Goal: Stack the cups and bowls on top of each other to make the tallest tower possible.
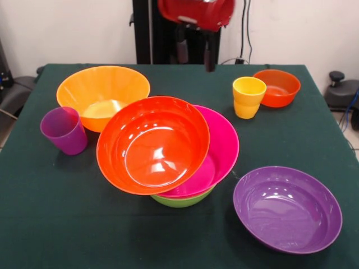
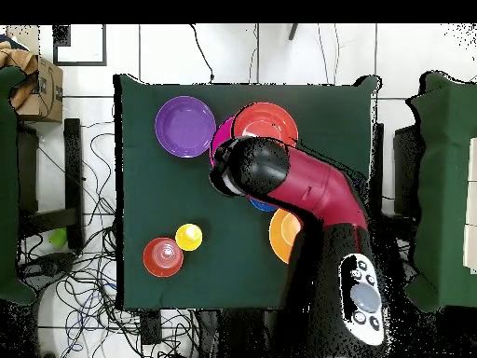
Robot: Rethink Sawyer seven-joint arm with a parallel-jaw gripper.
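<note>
Looking at the claw (image 1: 195, 55), high over the middle of the bench (image 1: 50, 224): 2 fingers apart, nothing between them, well clear of every piece. Standing in the middle of the bench, the tower (image 1: 168, 157), with 3 visible layers: lime green bowl (image 1: 182, 199) at the bottom, pink bowl (image 1: 224, 143) inside it, large red-orange bowl (image 1: 152, 147) on top, tilted strongly toward the camera and probably resting on something hidden beneath. Waiting well apart from it, upright, the yellow cup (image 1: 248, 96), just beside the small red-orange bowl (image 1: 277, 88).

Probably the next piece to take: this yellow cup. Looks light, stiff and glossy, so likely slippery between the fingers. Better to pinch the wall at the rim, 1 finger inside and 1 outside, or to close around the tapered body near the top. Needs gentle placing, because of the tilted bowl: easy to make it slide or to tip the whole pile.

Also free on the bench: purple cup (image 1: 63, 130), large orange bowl (image 1: 102, 92), purple bowl (image 1: 287, 208).
</note>
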